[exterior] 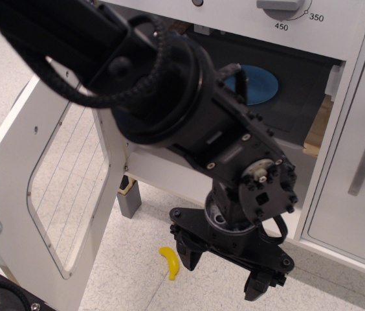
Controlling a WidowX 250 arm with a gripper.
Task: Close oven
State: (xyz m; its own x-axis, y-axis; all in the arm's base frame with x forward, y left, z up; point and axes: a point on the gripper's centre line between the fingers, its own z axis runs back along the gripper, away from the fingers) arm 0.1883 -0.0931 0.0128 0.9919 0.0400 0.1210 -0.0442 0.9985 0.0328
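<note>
In front of the oven: the hand [224, 267] hangs low, fingers spread, pinching nothing.
Oven [286, 84]: white, behind the arm, cavity dark.
Oven door [46, 188]: swung wide open at left, wire-lined window.
Floor: a small yellow banana [169, 262] beside the hand.

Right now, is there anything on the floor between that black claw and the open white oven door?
Yes: in the only view, a small yellow banana-shaped toy lies on the speckled floor between the black claw and the swung-open white oven door.
</note>
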